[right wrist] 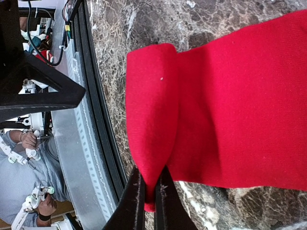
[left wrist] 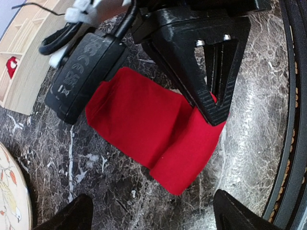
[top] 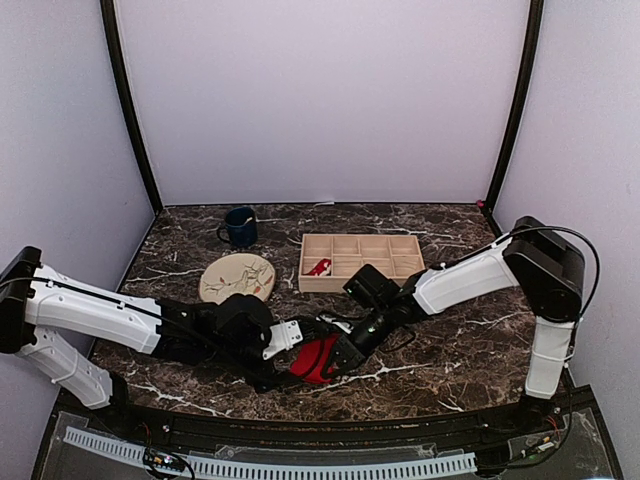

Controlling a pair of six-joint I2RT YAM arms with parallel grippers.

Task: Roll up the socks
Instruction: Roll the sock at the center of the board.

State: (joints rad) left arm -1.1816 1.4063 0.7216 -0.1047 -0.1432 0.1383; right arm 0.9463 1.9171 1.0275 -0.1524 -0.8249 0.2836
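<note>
A red sock [left wrist: 148, 129] lies flat on the marble near the table's front edge, with one end folded over into a thick fold [right wrist: 151, 110]. My right gripper [right wrist: 151, 199] is shut on the corner of that fold, and the cloth shows between its fingertips. In the top view it [top: 342, 354] reaches in from the right onto the sock [top: 318, 362]. My left gripper [left wrist: 154, 218] stands open just short of the sock's folded end, its fingertips [left wrist: 72, 215] wide apart and touching nothing. A small red bundle [top: 318, 267] lies in the wooden tray.
The wooden compartment tray [top: 372, 275] stands behind the grippers. A beige patterned plate [top: 237, 277] lies to its left, and a dark blue mug [top: 240, 227] sits farther back. The table's black front rail [right wrist: 103, 143] runs close beside the sock.
</note>
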